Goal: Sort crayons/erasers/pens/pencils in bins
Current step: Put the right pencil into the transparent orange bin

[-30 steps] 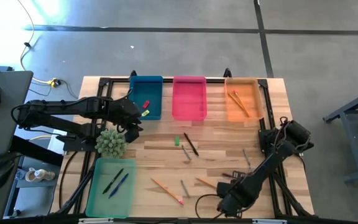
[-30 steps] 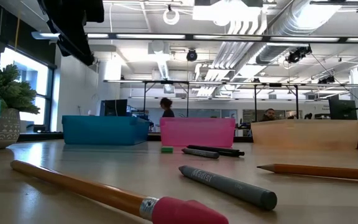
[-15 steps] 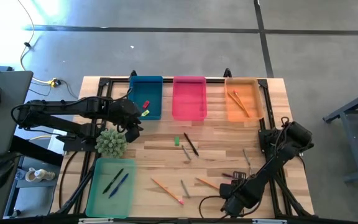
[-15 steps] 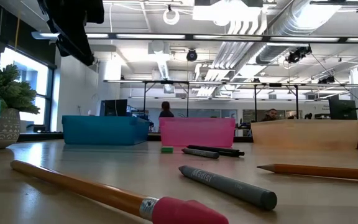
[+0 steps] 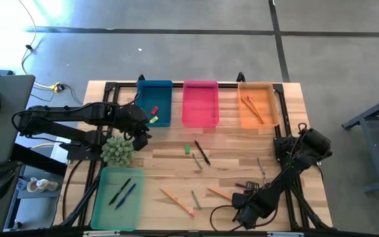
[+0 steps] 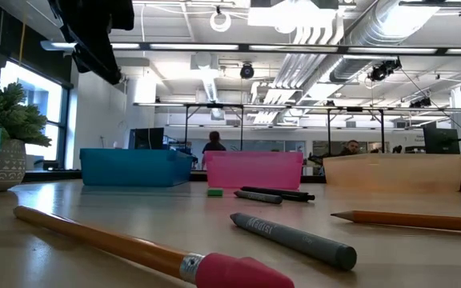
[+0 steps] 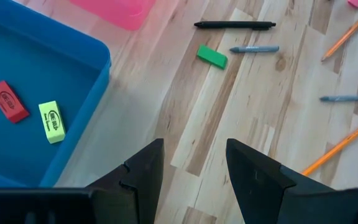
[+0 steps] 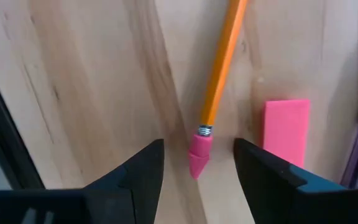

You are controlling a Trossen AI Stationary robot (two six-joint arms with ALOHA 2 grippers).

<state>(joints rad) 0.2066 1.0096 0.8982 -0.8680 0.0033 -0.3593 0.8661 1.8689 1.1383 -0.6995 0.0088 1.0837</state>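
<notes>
My right gripper [image 8: 196,163], fingers about half open and holding nothing, hangs low over the near right part of the wooden table [image 5: 229,155], straddling the pink eraser tip of an orange pencil [image 8: 221,65]; a pink eraser [image 8: 286,129] lies just beside it, so a good grasp, as I judge it, means closing on the pencil shaft alone, square across its length, without nudging that block. My left gripper [image 7: 191,165], fingers parted and empty, waits by the near corner of the blue bin [image 5: 154,102]. Containers, largest group first: the four bins. The light green bin [image 5: 117,197] at the near left holds two pens, one dark and one blue; the orange bin [image 5: 256,105] holds pencils crossed over one another; the blue bin holds a red eraser [image 7: 7,101] and a yellow-green eraser [image 7: 51,121]; the pink bin [image 5: 200,103] appears empty. Loose on the table: another pencil [image 5: 177,201], a black pen [image 7: 235,25], grey crayons [image 7: 254,49], and a green eraser [image 7: 211,56], all still unsorted. A potted plant [image 5: 117,151] stands near the left arm.
</notes>
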